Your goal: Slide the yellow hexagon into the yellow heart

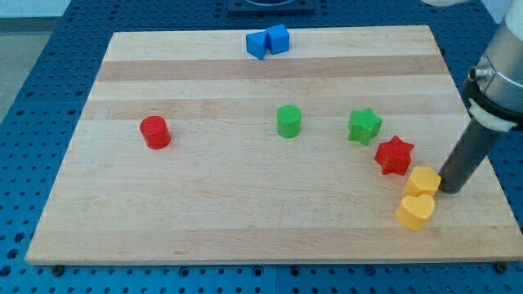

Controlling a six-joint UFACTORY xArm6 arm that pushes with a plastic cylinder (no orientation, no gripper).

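The yellow hexagon sits near the board's lower right, touching or almost touching the yellow heart just below it. My tip is the end of the dark rod, right beside the hexagon on the view's right, touching or nearly touching it. The rod rises to the upper right.
A red star lies just up-left of the hexagon and a green star beyond it. A green cylinder is at the middle, a red cylinder at the left, two blue blocks at the top edge. The board's right edge is close.
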